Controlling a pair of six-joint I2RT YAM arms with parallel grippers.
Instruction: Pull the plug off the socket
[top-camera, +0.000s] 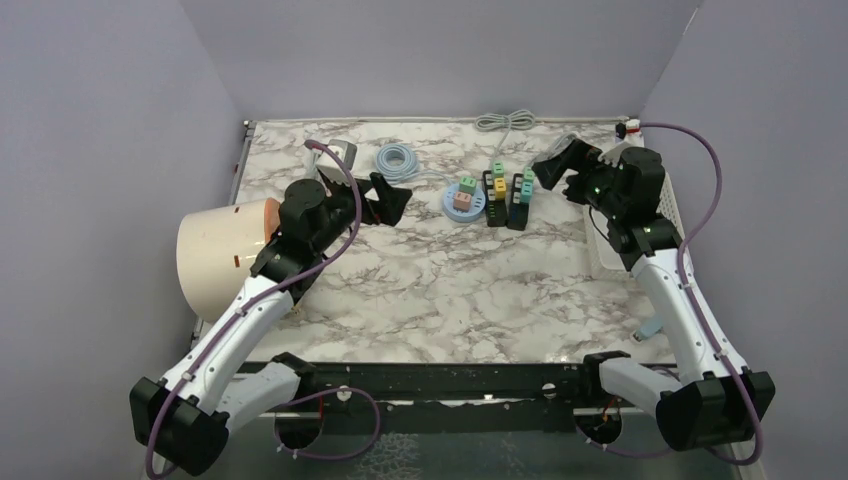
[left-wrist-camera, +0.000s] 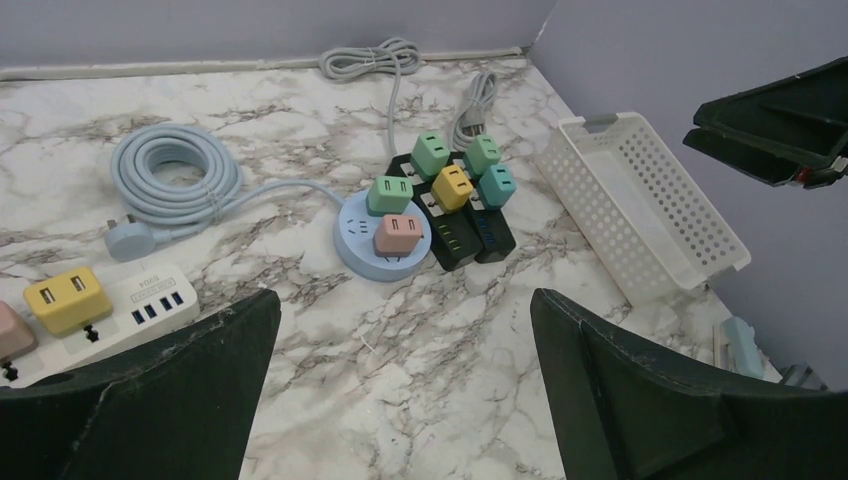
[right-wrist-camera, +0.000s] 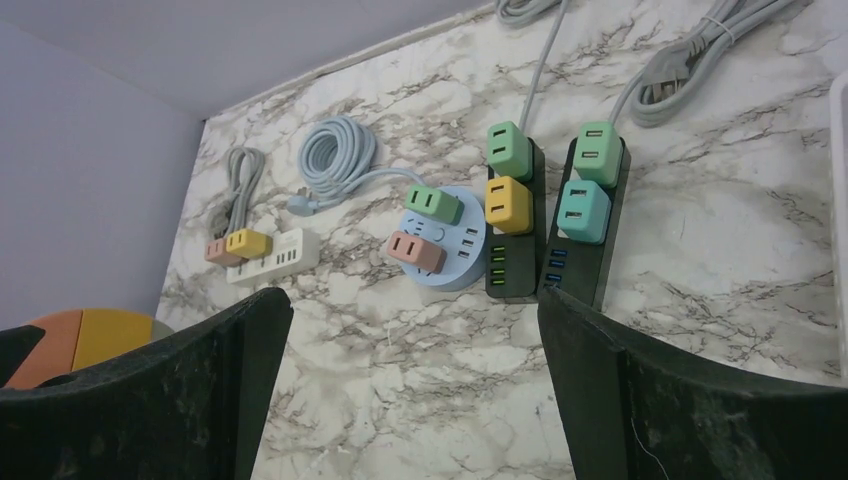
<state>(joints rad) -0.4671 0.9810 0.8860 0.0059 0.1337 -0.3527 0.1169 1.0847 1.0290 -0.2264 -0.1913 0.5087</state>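
The left gripper (left-wrist-camera: 405, 305) and the right gripper (right-wrist-camera: 415, 300) are both open wide and hold nothing. Plugs sit in two black strips (right-wrist-camera: 515, 265) and a round blue one on the far side of the table (right-wrist-camera: 700, 330), between the grippers. They are packed close, so one grab might catch two. A loose strip might lift up too.

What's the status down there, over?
Left gripper and right gripper open, empty, above the table. Plugs all seated in power strips, none pulled. Nothing between grippers and plugs.
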